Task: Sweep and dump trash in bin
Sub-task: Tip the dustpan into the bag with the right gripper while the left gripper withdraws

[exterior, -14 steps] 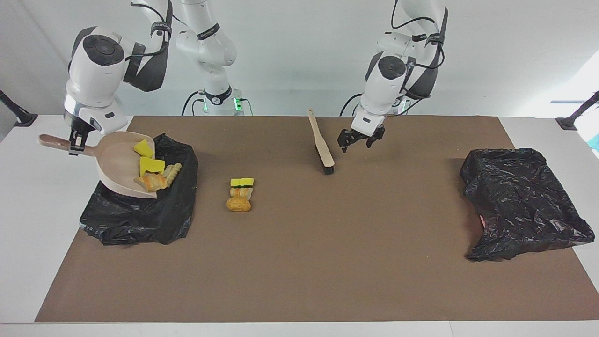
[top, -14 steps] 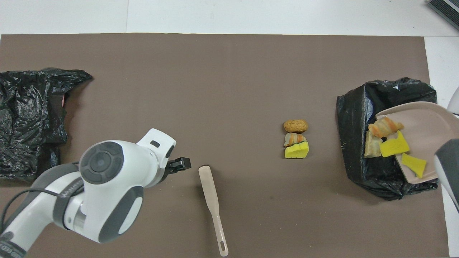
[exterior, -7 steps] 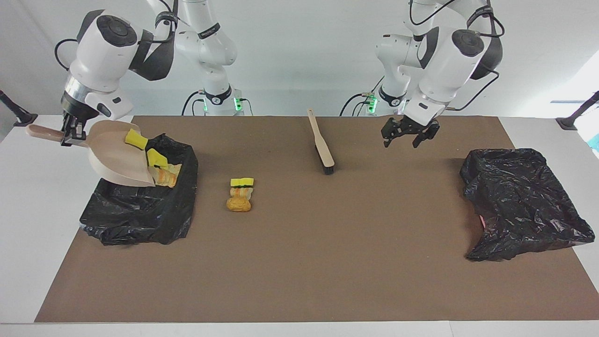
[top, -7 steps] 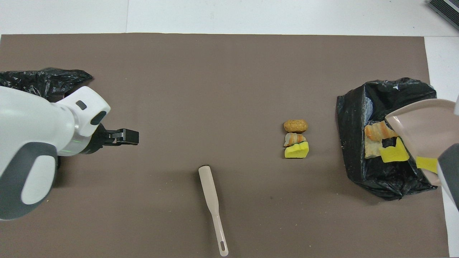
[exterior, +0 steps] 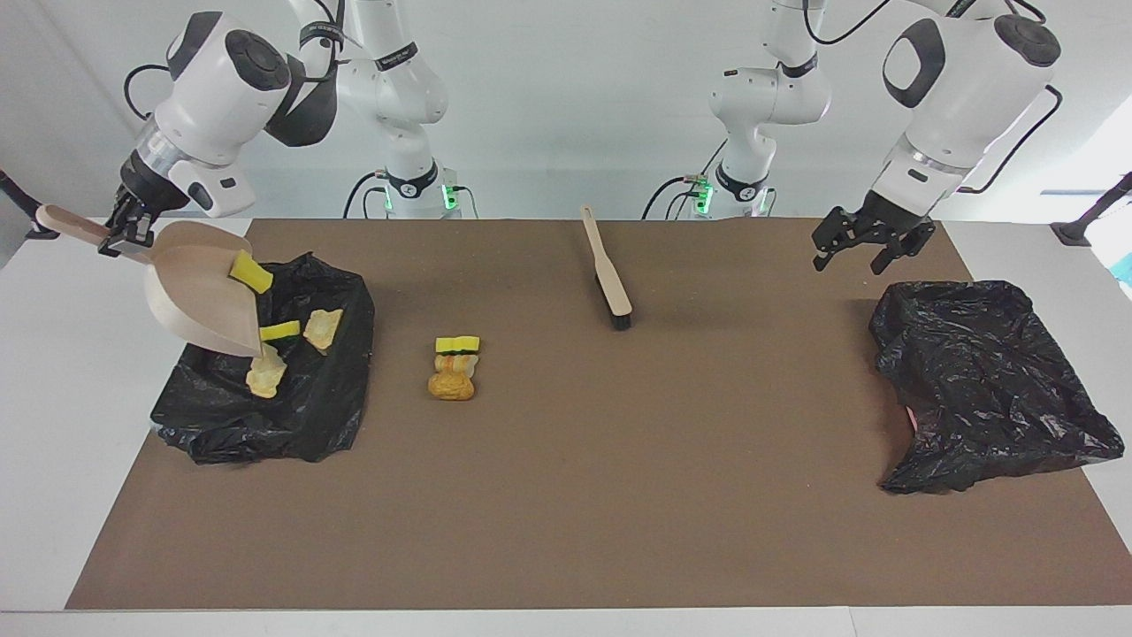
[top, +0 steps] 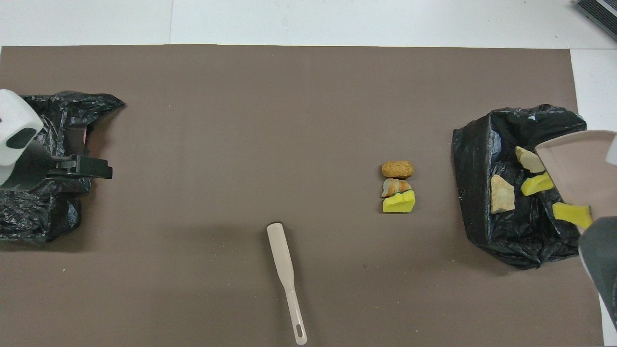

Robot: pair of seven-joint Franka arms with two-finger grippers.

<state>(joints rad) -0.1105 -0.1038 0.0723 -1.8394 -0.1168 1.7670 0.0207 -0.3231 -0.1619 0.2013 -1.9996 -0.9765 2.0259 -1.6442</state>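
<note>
My right gripper [exterior: 122, 235] is shut on the handle of the beige dustpan [exterior: 199, 299], which tilts steeply over the black-bagged bin [exterior: 265, 407] at the right arm's end. One yellow sponge chunk [exterior: 250, 272] clings to the pan's lip. Three trash pieces [top: 501, 193] lie inside the bin [top: 475, 212]. A small pile of trash [exterior: 453, 364] stays on the brown mat, between the bin and the brush. My left gripper [exterior: 849, 263] hangs open and holds nothing, over the mat next to the other black bag. The dustpan [top: 576, 166] covers part of the bin from above.
The beige hand brush [exterior: 608, 279] lies on the mat near the robots, bristles pointing away from them. A second crumpled black bag [exterior: 982, 380] sits at the left arm's end. The brown mat [exterior: 619, 495] covers most of the white table.
The right gripper raised and tipped the dustpan further, and most of its trash slid into the bin. The left arm swung up and away from the brush toward the other black bag.
</note>
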